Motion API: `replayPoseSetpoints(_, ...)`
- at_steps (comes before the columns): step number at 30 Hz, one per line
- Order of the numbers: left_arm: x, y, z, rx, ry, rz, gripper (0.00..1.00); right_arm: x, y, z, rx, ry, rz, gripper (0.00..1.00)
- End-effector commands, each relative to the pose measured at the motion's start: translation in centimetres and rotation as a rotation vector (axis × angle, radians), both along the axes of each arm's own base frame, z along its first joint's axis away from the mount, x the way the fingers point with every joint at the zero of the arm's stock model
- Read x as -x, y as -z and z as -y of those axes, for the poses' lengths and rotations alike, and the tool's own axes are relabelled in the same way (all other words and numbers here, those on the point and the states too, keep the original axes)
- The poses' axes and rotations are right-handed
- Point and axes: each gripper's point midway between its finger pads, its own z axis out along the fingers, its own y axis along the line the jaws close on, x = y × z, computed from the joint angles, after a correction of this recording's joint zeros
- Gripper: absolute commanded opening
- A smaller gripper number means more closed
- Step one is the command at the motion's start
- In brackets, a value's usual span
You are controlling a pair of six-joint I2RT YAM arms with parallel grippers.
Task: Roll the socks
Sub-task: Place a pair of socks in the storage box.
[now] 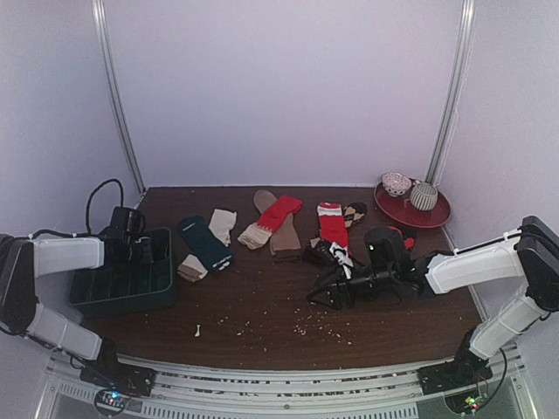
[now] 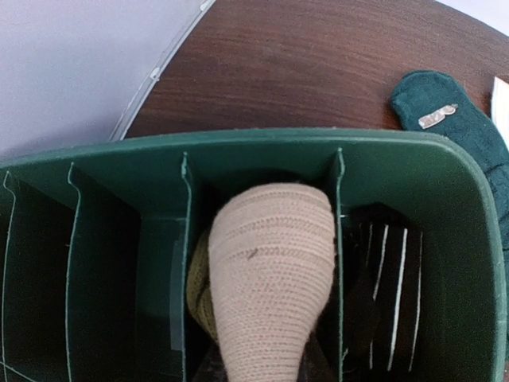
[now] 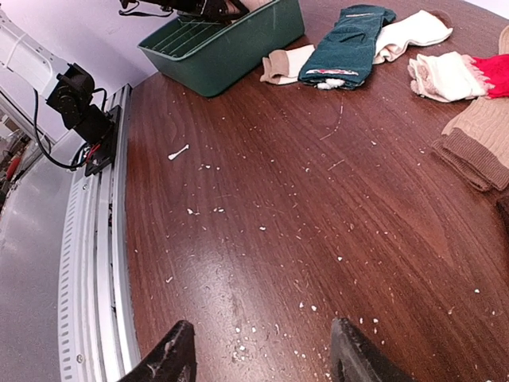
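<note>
Socks [image 3: 350,40] well ahead of right gripper [image 3: 262,358], jaws spread

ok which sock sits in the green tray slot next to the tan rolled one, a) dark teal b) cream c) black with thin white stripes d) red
c, the left wrist view shows a black knitted sock with thin white stripes one divider over from the tan ribbed rolled sock in the dark green plastic divided tray

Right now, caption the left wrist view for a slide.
Rolled tan sock in green tray compartment; dark white-striped sock alongside.
</note>
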Motion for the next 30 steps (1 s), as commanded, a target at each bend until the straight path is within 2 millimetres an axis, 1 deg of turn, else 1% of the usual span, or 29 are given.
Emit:
replayPoseSetpoints(1, -0.2, 0.5, -0.8, -0.013, -0.017, -0.045, 0.00, 0.0, 0.2, -0.1, -0.014, -0.010, -0.018, 0.57)
replayPoseSetpoints(5, -0.8, 0.9, -0.6, -0.019, -0.009, -0.085, 0.00, 0.2, 0.5, -0.3, -0.014, -0.019, -0.035, 0.57)
replayPoseSetpoints(11, -0.9, 1.6, -1.0, -0.046, -0.016, -0.141, 0.00, 0.3, 0.2, -0.2, -0.016, -0.019, -0.029, 0.57)
replayPoseSetpoints(14, -0.9, 2.4, -0.9, -0.045, -0.015, -0.169, 0.00, 0.3, 0.1, -0.2, -0.017, -0.019, -0.028, 0.57)
replayPoseSetpoints(15, -0.8, 2.6, -0.9, -0.045, -0.015, -0.177, 0.02, 0.3, 0.1, -0.2, -0.017, -0.020, -0.029, 0.57)
replayPoseSetpoints(16, -0.7, 2.9, -0.9, -0.044, -0.016, -0.181, 0.11, 0.4, 0.1, -0.2, -0.018, -0.020, -0.028, 0.57)
replayPoseSetpoints(18, -0.4, 3.2, -0.9, -0.040, -0.013, -0.182, 0.24, 0.3, -0.1, -0.1, -0.019, -0.017, -0.025, 0.57)
replayPoseSetpoints(20, -0.4, 3.0, -0.7, -0.028, -0.003, -0.163, 0.31, 0.3, -0.2, 0.0, -0.018, -0.013, -0.017, 0.57)
replayPoseSetpoints(23, -0.7, 1.9, -0.6, -0.023, 0.007, -0.123, 0.42, 0.1, -0.1, 0.1, -0.010, -0.006, -0.012, 0.57)
replayPoseSetpoints(30, -2.0, -1.5, -0.6, -0.048, 0.026, -0.063, 0.52, 0.0, 0.2, 0.1, -0.002, -0.003, -0.017, 0.57)
